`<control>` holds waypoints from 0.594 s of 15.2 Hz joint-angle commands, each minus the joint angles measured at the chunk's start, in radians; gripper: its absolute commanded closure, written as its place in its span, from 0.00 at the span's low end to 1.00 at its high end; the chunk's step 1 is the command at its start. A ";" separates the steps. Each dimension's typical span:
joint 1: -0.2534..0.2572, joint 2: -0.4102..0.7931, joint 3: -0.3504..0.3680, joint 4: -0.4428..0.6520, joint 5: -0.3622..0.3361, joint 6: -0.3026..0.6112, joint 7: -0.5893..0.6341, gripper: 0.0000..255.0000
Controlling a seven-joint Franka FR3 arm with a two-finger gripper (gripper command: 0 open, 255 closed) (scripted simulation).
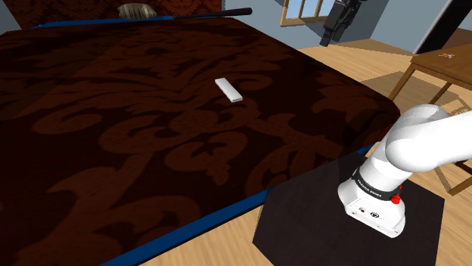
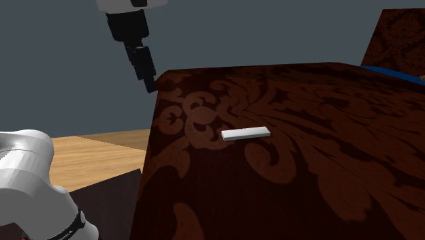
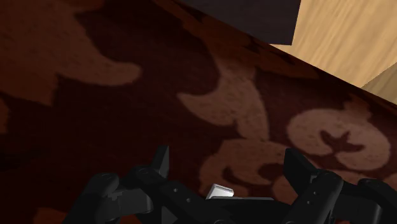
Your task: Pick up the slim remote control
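1. Dark patterned bedcover (image 1: 113, 136) covers the shoulder view's left and middle.
2. Slim white remote (image 1: 228, 89) lies flat on the bedcover near the middle, nothing touching it.
3. Black gripper (image 1: 327, 38) hangs in the air at upper right, well apart from the remote. Its fingers (image 3: 162, 164) are spread, empty.
4. Black stand (image 1: 302, 219) sits at lower right on the wood floor (image 1: 219, 242).

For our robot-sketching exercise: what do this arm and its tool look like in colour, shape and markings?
The white, rounded arm carries a black band with pale lettering and small red marks beside it. The two-finger tool is all black.
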 commanded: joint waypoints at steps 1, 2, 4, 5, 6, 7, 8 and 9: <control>0.000 0.000 0.000 0.000 0.000 0.000 0.000 0.00; 0.000 0.029 0.007 -0.002 0.002 0.028 0.009 0.00; 0.001 0.088 0.019 -0.001 0.006 0.082 0.026 0.00; 0.001 0.120 0.026 0.001 0.008 0.108 0.034 0.00; 0.001 0.152 0.032 0.005 0.009 0.133 0.043 0.00; 0.001 0.184 0.037 0.010 0.010 0.158 0.052 0.00; 0.001 0.218 0.043 0.017 0.011 0.182 0.060 0.00; 0.001 0.252 0.049 0.025 0.011 0.206 0.069 0.00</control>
